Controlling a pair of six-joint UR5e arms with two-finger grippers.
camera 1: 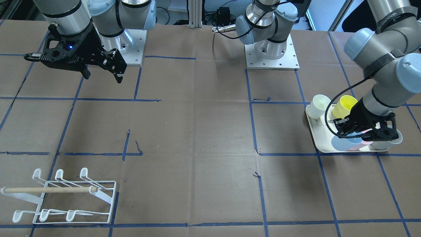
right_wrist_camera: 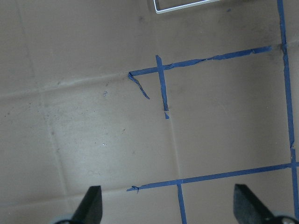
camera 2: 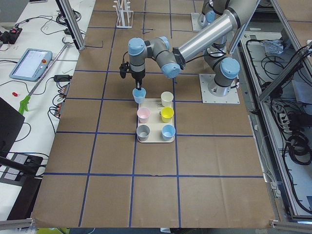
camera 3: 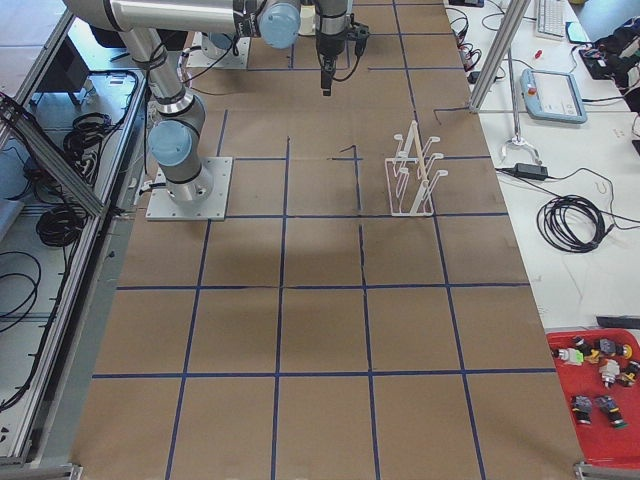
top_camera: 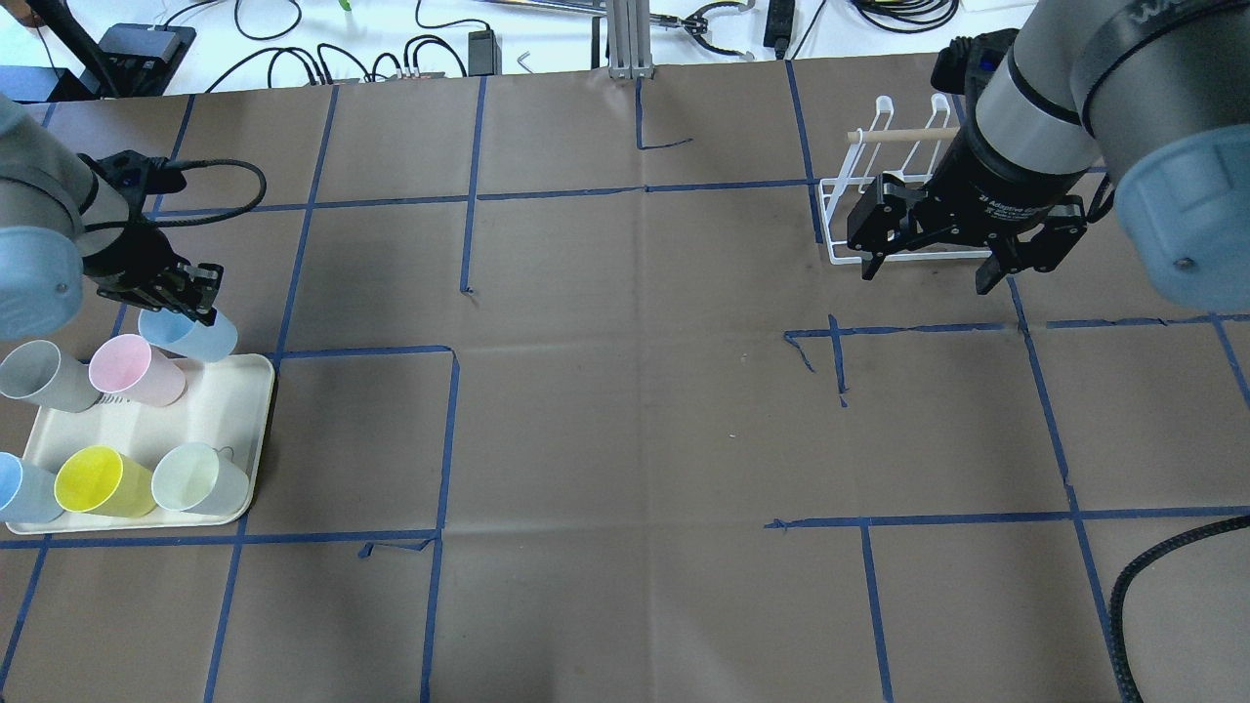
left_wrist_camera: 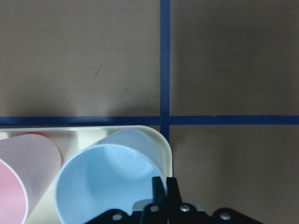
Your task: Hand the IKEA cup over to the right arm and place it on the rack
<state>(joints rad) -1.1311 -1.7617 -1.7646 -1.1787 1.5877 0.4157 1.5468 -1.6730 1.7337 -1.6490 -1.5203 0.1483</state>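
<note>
Left gripper (left_wrist_camera: 165, 181): we see its two narrow fingers drawn close together on the rim of the light blue cup (left_wrist_camera: 107, 186). One finger appears to be inside the wall and one outside, so we judge it a pinch on the cup.
Cup's position: it sits at the far corner of the cream tray (top_camera: 220, 405), at the robot's left end of the table. We cannot tell whether its base has cleared the tray.
Cup's axis: mouth up and close to upright. It hangs below the fingers, so the body under the rim is free to be grasped.
Neighbours: a pink cup (top_camera: 137, 369) is just beside it, and the yellow cup (top_camera: 98, 480) stands further back on the tray.
Right gripper (top_camera: 925, 278): its jaws are spread wide and hold nothing. It hangs high over the robot's right half, well apart from the cup.
Direction of hand-over: the cup has to travel toward the robot's right, across the middle of the table. The left arm is by far the nearer one.
Rack (camera 1: 102, 197): it stands farthest off, on the operators' side of the right gripper, and its wooden dowel (camera 1: 49, 190) runs along the table's length.
</note>
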